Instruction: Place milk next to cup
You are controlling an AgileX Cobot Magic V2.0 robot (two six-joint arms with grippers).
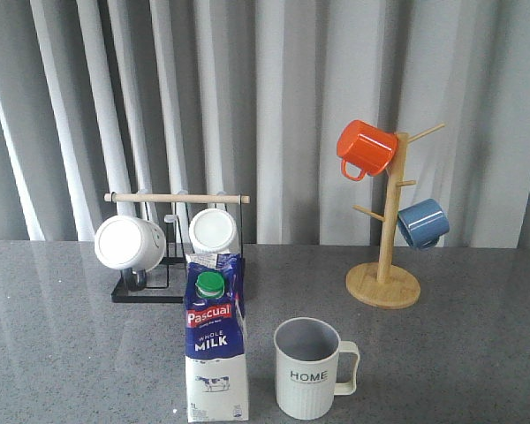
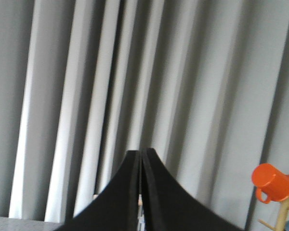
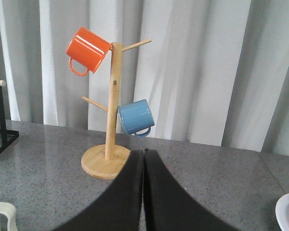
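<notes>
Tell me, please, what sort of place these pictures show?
Probably a staged kitchen-counter setup for robot tests: a grey stone-look table before a grey curtain, with a milk carton, a cup and two mug racks.
</notes>
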